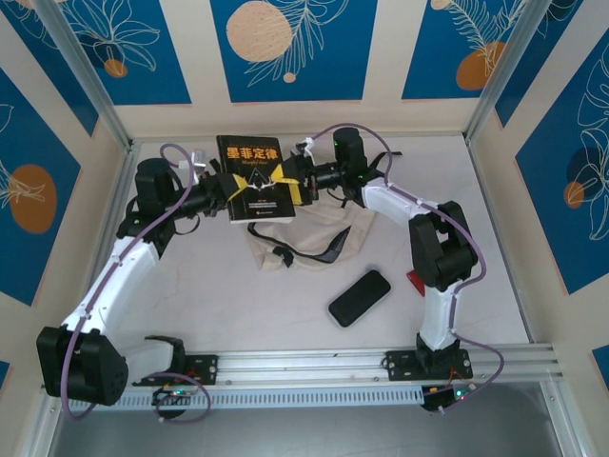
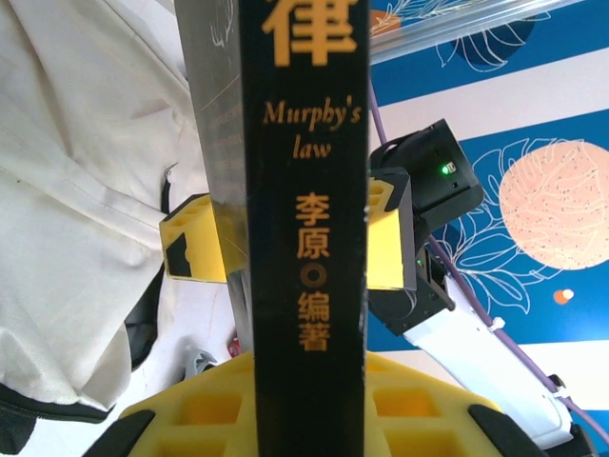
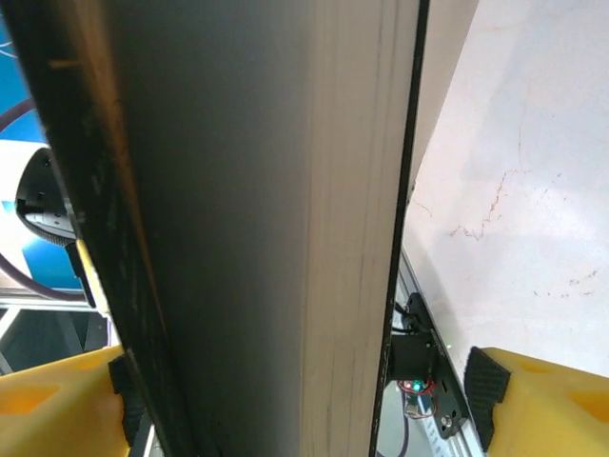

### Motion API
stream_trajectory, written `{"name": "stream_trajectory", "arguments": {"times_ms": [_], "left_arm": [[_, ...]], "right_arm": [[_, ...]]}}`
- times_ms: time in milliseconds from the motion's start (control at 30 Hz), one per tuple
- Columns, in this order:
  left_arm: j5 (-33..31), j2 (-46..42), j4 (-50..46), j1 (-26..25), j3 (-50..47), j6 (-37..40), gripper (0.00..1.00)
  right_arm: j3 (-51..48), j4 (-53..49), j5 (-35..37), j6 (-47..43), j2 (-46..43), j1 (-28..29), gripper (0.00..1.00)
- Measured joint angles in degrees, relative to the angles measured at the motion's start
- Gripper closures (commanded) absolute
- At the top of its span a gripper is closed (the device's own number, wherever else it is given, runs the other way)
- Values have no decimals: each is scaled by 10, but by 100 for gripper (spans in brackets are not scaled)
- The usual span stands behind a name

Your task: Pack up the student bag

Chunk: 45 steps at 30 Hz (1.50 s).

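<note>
Bright even light, soft shadows; book (image 3: 238,228) blurry in right wrist close-up.

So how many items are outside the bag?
3: the book in the left gripper over the bag, a black case on the table, a red item half hidden by the right arm; more may hide.

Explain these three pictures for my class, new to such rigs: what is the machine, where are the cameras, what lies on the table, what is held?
Two robot arms are bolted to a table, each ending in a yellow two-finger gripper. One picture looks down from above; the other two come from cameras on the wrists. On the table lie a cream student bag and a flat black object. The left gripper clamps a black book; the right gripper straddles it, jaws open.
</note>
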Motion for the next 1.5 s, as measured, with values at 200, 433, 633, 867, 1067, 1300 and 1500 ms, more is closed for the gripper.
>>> {"name": "stream_trajectory", "arguments": {"times_ms": [200, 433, 633, 867, 1067, 1300, 1500], "left_arm": [[1, 7, 9, -3, 0, -12, 96], [5, 18, 29, -8, 0, -16, 96], [7, 27, 40, -13, 0, -26, 96], [8, 37, 48, -15, 0, -26, 95], [-3, 37, 38, -16, 0, -24, 76], [-57, 30, 35, -21, -8, -37, 21], [-141, -3, 97, -48, -74, -99, 6]], "right_arm": [[-15, 64, 0, 59, -12, -9, 37], [-19, 112, -2, 101, -23, -10, 26], [-22, 120, -2, 113, -23, -9, 9], [-29, 134, 0, 130, -23, -13, 32], [-47, 160, 6, 162, -24, -19, 86], [-75, 179, 63, 181, -38, -21, 95], [-88, 186, 156, 203, -40, -35, 95]]}}
